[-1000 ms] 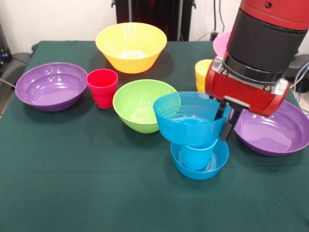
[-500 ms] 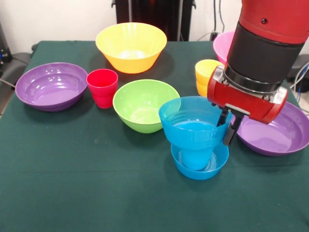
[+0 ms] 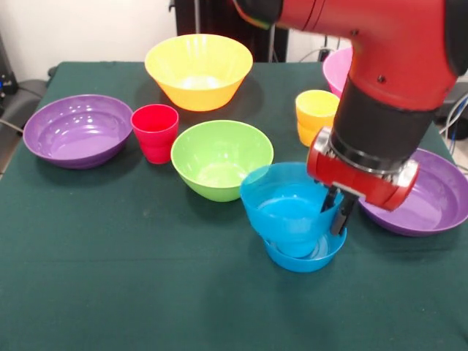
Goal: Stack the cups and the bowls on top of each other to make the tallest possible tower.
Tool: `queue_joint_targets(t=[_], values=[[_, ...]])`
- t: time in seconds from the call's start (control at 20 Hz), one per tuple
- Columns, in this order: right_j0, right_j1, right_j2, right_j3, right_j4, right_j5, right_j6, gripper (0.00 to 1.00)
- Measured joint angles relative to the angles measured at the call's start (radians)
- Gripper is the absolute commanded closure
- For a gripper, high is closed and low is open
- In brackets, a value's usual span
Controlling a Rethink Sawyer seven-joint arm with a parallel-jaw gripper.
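The red and black arm fills the upper right of the frame, its gripper clamped on the right rim of a blue bowl, one finger inside the wall and one outside. That bowl is being lowered over the second blue bowl at lower centre. The lower part of a blue cup shows between them.

So the tower looks only two or three pieces tall, and most of the work seems left. Loose pieces are:

- the orange-yellow bowl at top centre
- purple bowls at far left and far right
- the green bowl mid-frame
- the pink bowl, mostly behind the arm
- the yellow cup and red cup

A dark green cloth covers the table; a pale wall runs behind.
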Motion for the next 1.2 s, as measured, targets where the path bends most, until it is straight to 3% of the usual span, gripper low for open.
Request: queue_joint_targets(t=[0.5,1.2], values=[[-0.016,0.126,-0.027,-0.173,0.053,0.098,0.000,1.00],[-0.007,0.156,-0.066,-0.231,0.118,0.129,0.000,1.00]])
